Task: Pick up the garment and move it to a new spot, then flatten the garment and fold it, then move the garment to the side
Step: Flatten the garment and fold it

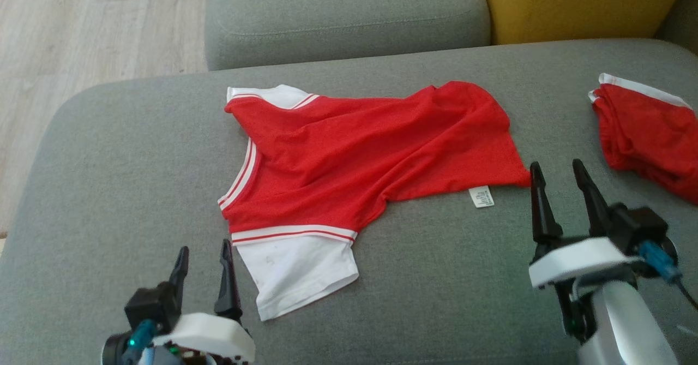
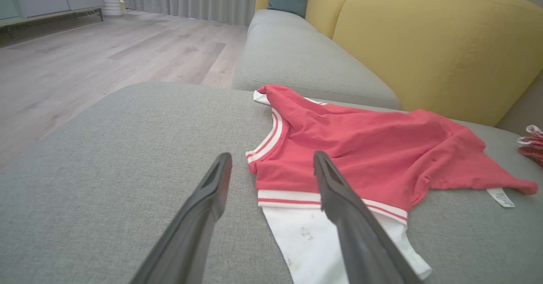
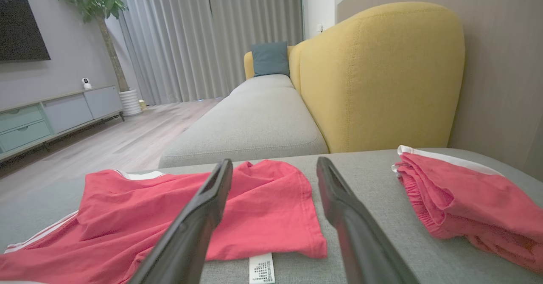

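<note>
One garment (image 1: 371, 147), thin matte red knit, lies rumpled and half spread on the grey woven seat cushion (image 1: 109, 190). It has two white sleeves (image 1: 297, 269) edged in striped ribbing, and one small white care label (image 1: 482, 196) pokes from its hem. My left tool (image 1: 204, 246) hovers just beside the garment's nearer white sleeve, fingers spread wide, holding nothing. My right tool (image 1: 556, 163) stands just beside the garment's hem by the label (equally wide, also empty). A second red piece (image 1: 643, 130), bunched and white-banded, sits well right of the garment.
</note>
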Robot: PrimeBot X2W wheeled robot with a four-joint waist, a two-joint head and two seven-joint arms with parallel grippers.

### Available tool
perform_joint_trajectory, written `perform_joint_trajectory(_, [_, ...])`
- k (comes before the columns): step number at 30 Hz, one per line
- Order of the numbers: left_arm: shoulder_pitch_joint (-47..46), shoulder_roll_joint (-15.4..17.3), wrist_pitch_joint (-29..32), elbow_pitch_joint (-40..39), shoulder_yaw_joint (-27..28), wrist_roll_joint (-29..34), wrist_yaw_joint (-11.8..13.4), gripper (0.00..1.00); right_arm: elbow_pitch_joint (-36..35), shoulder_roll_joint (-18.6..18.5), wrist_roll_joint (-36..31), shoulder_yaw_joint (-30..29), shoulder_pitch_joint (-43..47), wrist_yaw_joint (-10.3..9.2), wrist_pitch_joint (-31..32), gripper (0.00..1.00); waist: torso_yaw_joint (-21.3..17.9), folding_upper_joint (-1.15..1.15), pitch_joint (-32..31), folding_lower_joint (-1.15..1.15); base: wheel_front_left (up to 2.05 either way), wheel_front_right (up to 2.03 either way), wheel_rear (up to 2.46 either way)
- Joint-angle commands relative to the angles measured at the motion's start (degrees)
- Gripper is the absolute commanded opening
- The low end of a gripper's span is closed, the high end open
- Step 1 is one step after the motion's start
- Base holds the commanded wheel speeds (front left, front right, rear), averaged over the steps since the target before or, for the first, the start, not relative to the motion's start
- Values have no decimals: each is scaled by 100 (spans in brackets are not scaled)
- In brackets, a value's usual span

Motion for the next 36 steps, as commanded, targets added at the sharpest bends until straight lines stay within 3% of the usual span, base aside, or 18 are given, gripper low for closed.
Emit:
perform_joint_trajectory(1, [-172, -54, -70, -177, 235, 70, -44, 100, -380, 48, -69, 79, -69, -5, 24, 100, 25, 0, -13, 0, 0, 0, 0])
perform_joint_trajectory(7, [-117, -154, -70, -156, 281, 193, -167, 100, -1164, 93, 205, 235, 532, -5, 329, 100, 99, 0, -40, 0, 0, 0, 0])
perform_joint_trajectory(14, [-118, -228, -71, -144, 279, 303, -256, 100, -1532, 95, 255, 243, 750, -5, 512, 100, 147, 0, -42, 0, 0, 0, 0])
perform_joint_trajectory(36, [-115, -371, -71, -76, 411, 532, -411, 100, -1665, 96, 269, 193, 864, -5, 699, 100, 201, 0, -16, 0, 0, 0, 0])
